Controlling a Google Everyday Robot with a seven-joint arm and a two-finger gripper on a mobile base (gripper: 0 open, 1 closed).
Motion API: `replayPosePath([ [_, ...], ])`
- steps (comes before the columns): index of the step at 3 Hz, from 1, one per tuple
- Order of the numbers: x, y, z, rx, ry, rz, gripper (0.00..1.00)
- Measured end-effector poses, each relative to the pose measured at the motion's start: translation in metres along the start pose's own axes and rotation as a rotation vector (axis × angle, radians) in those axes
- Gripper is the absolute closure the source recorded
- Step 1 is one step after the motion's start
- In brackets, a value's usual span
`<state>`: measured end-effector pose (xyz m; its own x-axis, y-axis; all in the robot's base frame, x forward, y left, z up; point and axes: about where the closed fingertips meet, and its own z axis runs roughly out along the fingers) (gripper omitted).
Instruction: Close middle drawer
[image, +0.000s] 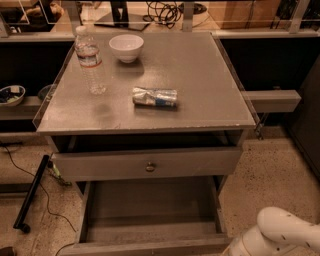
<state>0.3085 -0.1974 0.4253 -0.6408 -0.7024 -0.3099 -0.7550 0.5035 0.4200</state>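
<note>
The middle drawer (150, 205) is pulled far out below the cabinet top, showing its bare grey floor. Its low front (150, 247) lies along the bottom edge of the view, and its knob is out of view. My white arm (272, 232) is at the bottom right, just beside the drawer's right front corner. My gripper is at the end of that arm, below the frame edge, so it does not show.
The taller drawer front (110, 165) with a brass knob (150, 166) sits slightly open above. On the cabinet top (200, 75) are a water bottle (90, 62), a white bowl (126, 47) and a crushed can (155, 97). Cables (30, 195) lie on the floor at left.
</note>
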Motion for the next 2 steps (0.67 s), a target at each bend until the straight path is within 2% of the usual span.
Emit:
replayPosePath([
  [1, 0.0256, -0.0139, 0.0093, -0.004, 0.0, 0.079, 1.0],
  [2, 0.0273, -0.0139, 0.0105, -0.006, 0.001, 0.082, 1.0],
])
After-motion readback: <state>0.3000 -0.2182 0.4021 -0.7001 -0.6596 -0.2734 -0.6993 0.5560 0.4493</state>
